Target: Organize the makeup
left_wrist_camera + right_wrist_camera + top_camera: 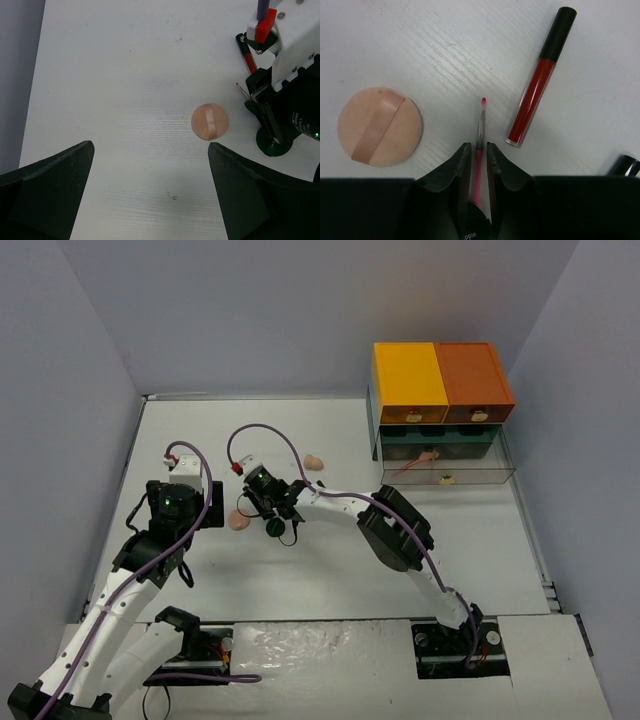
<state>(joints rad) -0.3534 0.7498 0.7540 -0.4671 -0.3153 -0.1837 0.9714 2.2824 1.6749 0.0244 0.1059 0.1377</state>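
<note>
My right gripper (479, 150) is shut on a thin pink applicator stick (480, 125), whose tip points out over the table. A dark red lip gloss tube (535, 87) with a black cap lies just right of it. A round peach puff (380, 127) lies to its left. My left gripper (150, 200) is open and empty, hovering short of the peach puff (210, 121). In the top view the right gripper (258, 508) is beside the puff (238, 521), with a dark green disc (275, 528) under the arm. A beige sponge (314, 462) lies further back.
The drawer unit (440, 380) with yellow and orange tops stands at the back right. Its clear lower drawer (480, 472) is pulled open with small items inside. Grey walls close in the left, back and right sides. A dark object (625, 165) shows at the right wrist view's edge.
</note>
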